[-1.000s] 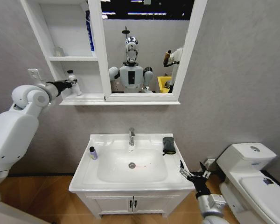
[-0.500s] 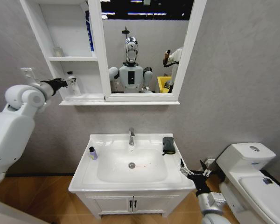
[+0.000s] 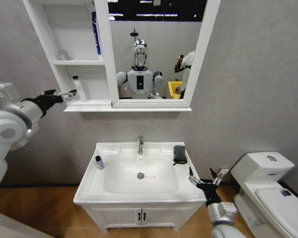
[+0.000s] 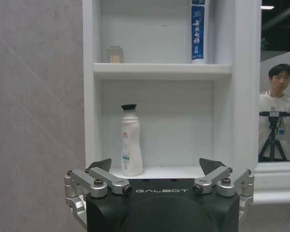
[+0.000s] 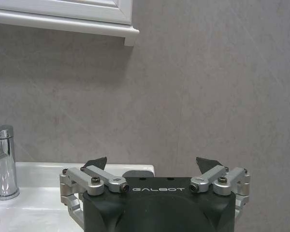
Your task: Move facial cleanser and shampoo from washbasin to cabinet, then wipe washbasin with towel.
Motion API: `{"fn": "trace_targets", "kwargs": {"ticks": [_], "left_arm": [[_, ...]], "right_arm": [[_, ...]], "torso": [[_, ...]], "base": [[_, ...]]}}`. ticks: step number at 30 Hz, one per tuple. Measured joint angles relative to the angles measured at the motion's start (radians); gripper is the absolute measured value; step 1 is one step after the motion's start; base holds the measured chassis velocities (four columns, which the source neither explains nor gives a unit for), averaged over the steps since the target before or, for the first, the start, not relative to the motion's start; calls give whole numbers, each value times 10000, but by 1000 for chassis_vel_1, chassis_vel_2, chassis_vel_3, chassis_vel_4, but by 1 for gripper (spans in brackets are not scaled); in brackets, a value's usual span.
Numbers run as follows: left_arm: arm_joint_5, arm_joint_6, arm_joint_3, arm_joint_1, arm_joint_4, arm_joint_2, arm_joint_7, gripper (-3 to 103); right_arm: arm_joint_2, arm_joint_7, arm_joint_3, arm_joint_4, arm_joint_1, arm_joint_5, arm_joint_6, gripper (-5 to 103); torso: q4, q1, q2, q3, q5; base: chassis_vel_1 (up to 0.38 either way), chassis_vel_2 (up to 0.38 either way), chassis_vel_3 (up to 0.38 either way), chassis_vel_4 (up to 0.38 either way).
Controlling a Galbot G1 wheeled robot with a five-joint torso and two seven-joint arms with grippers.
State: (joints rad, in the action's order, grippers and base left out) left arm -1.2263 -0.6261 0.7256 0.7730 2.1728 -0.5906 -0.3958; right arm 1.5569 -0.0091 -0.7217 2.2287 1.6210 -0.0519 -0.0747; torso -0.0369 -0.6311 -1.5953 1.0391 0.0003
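Observation:
A white bottle with a black cap [image 3: 80, 89] [image 4: 130, 140] stands upright on the lower shelf of the cabinet [image 3: 82, 105] [image 4: 159, 71]. My left gripper [image 3: 59, 94] [image 4: 157, 165] is open just left of the shelf, clear of the bottle. A small dark-capped bottle [image 3: 99, 162] stands on the left rim of the washbasin [image 3: 139, 196] [image 5: 34, 193]. I cannot tell which bottle is the facial cleanser and which the shampoo. The dark folded towel [image 3: 179, 153] lies on the right rim behind the bowl. My right gripper [image 3: 204, 177] [image 5: 153, 163] is open and empty by the basin's right front corner.
A chrome tap [image 3: 140, 145] [image 5: 4, 162] stands at the back of the bowl. A blue tube [image 4: 198, 31] and a small jar [image 4: 115, 54] occupy the upper shelf. The mirror [image 3: 149, 49] adjoins the shelves. A white toilet [image 3: 268, 183] sits to the right, vanity doors [image 3: 141, 215] below.
My left gripper let go of the white bottle and drew back leftward from the shelf, opening. The bottle stays upright on the lower shelf. The right gripper shifted slightly.

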Motion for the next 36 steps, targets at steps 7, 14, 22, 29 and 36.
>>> {"fn": "trace_targets", "kwargs": {"ticks": [7, 14, 22, 29, 36], "left_arm": [[2828, 611, 145, 2424, 599, -1759, 81, 100], [7496, 2712, -679, 4773, -689, -4618, 2213, 100], [8949, 3889, -1340, 4940, -2266, -5887, 3182, 100], [9460, 4025, -2016, 4487, -3364, -6574, 3099, 100], [10147, 4314, -1937, 3968, -4916, -7284, 2851, 100]], "right_arm": [[-3, -11, -15, 49, 151, -3, 58, 100], [-19, -15, -154, 70, 200, -74, 124, 100], [-64, -79, -125, -63, 175, -93, 160, 100], [-23, -97, -51, -85, -23, -82, 104, 100], [-76, -73, -203, -23, -175, -138, -29, 100]], "torso": [[5, 1, 0, 0, -1], [3, -1, 1, 1, -2], [4, -1, 1, 1, 1], [5, -2, 2, 1, 0], [3, -2, 2, 1, -1]], "base": [[0, 0, 0, 0], [0, 0, 0, 0], [0, 0, 0, 0], [0, 0, 0, 0], [0, 0, 0, 0]]}}
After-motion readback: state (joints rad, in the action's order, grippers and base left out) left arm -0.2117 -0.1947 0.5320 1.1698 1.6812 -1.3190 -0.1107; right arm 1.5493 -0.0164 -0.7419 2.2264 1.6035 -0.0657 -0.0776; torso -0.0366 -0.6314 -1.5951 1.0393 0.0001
